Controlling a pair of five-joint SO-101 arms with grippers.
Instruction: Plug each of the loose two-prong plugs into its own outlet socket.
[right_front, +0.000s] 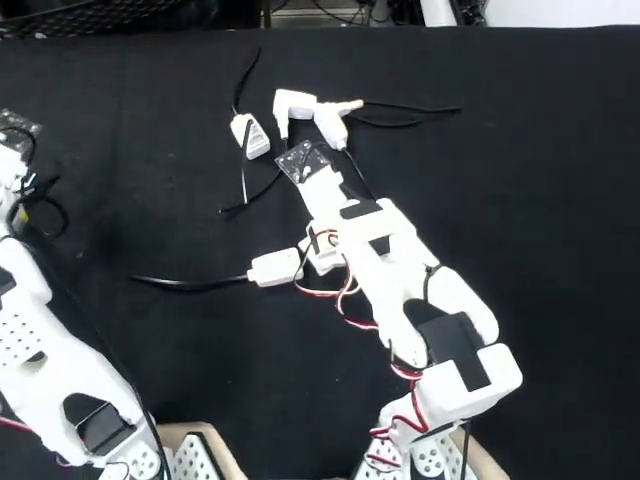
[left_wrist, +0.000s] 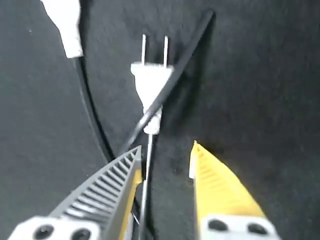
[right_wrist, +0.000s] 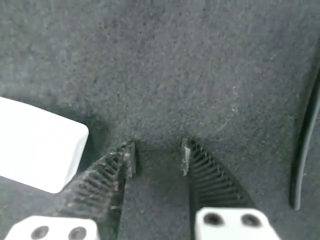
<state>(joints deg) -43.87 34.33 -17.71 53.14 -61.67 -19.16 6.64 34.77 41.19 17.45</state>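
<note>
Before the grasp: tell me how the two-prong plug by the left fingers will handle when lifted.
The two-prong plug looks small and plastic, so probably light and stiff. Its thin cord likely trails limply. A black cable crosses it and may snag.

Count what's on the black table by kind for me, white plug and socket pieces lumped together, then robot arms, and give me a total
White plug-or-socket pieces: at least 6
Robot arms: 2
Total: at least 8
</note>
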